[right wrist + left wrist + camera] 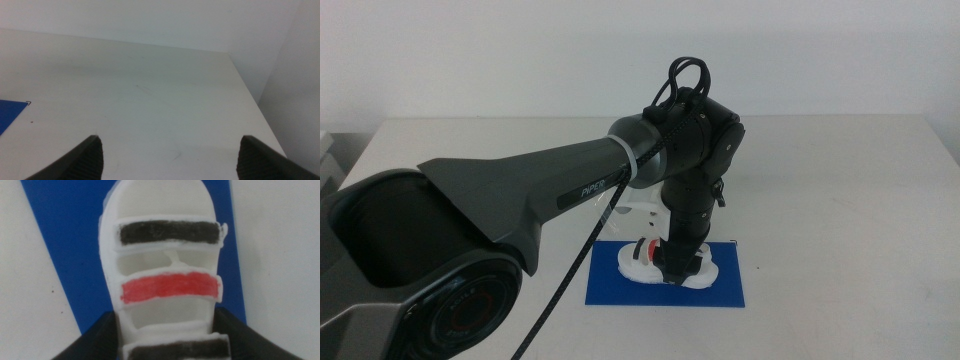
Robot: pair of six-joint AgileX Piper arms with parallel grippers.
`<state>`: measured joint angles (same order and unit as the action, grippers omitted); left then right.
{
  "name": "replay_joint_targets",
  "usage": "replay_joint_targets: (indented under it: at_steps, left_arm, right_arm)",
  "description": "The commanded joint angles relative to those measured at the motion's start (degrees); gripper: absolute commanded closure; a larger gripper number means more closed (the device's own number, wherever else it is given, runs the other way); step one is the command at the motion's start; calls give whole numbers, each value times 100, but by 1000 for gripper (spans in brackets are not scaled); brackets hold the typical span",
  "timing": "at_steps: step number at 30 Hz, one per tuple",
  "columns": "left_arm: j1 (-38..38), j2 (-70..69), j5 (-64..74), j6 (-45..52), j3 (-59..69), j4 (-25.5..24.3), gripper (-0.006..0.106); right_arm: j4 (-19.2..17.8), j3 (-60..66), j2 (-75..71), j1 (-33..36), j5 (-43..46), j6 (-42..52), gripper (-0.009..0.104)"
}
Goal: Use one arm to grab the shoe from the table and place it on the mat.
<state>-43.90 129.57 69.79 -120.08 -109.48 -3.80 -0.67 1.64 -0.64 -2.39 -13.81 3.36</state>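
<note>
L gripper is down over the mat, pointing almost straight down, jaws clamped on the shoe w/ one dark jaw each side of it; in the left wrist view the jaws press against both flanks of the shoe near its heel end, so it's a firm grasp on the sneaker. Shoe is white w/ a black strap, then a red strap, then another black one closest to the jaws; its thick sole shows as a pale edge round the top. It sits over the blue mat, roughly mid-mat, lengthwise along the mat's long side; can't tell if the sole is fully resting on the mat or just above it. White sole sticks out both left & right of the gripper in the middle view, red strap visible just left of the gripper. Mat lies flat on the table, near-centre, wider than deep. The arm comes in from the near left, big glossy grey link rising to a black wrist above the mat, thin black cable hanging under it. R gripper waits off to the side above bare table, jaws spread wide apart, holding nothing; a corner of the mat shows at the edge of its view.
</note>
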Motion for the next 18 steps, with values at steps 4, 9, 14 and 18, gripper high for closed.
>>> replay_joint_targets:
  at_steps: [4, 9, 14, 18]
  left_arm:
    - [19, -378, 527, -138, -170, 9, 11]
    - [19, -445, 527, -138, -170, 9, 6]
    - [19, -706, 527, -132, -170, 39, 6]
    - [19, -1072, 521, -95, -170, 27, 6]
  right_arm:
    - [-46, 29, 21, -10, 419, 59, 17]
    - [-46, 29, 21, -10, 419, 59, 17]
    - [-46, 29, 21, -10, 419, 59, 17]
    - [-46, 29, 21, -10, 419, 59, 17]
